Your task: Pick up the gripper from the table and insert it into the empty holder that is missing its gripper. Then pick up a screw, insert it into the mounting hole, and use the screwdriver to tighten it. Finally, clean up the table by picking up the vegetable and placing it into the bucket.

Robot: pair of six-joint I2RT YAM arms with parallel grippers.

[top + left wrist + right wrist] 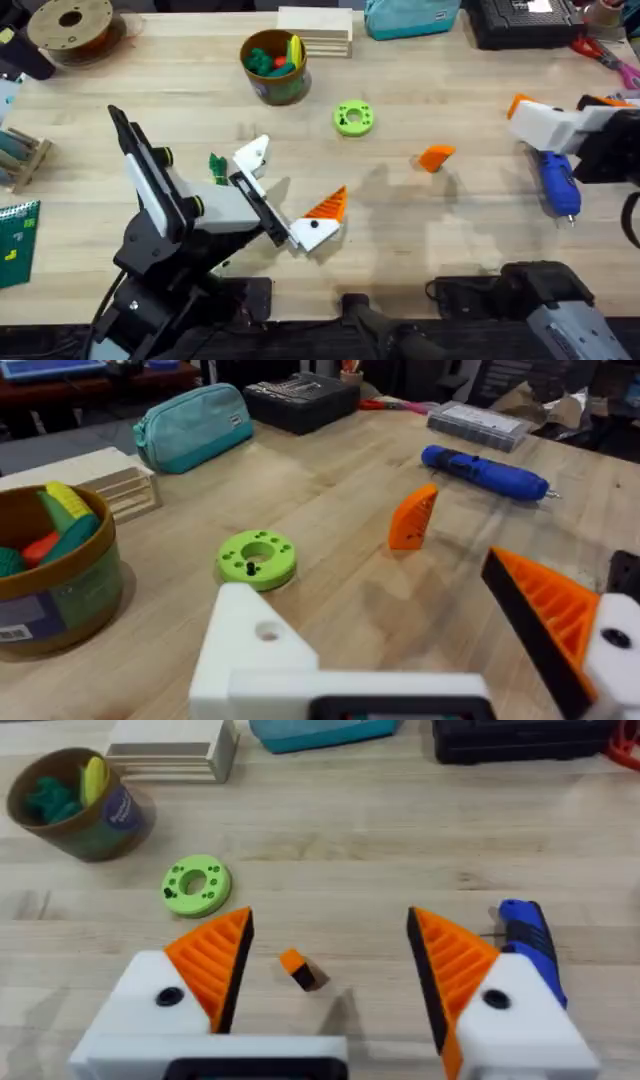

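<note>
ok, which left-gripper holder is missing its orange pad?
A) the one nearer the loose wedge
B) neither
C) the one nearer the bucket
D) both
C: on the left gripper, the bare white holder sits on the bucket side, while the other finger carries an orange pad.

Left gripper (290, 195) spread wide over the wooden table (420, 260) — one white holder (252, 155) bare, the other finger wearing an orange wedge. Tiny dark-green vegetable (217, 166) just beside that bare holder. Loose orange gripper (435, 157) lying alone mid-table, lime-green ring (353, 117) nearby. Bucket (274, 66) farther back. Blue screwdriver (559, 182) at right — beside the right arm.
</note>
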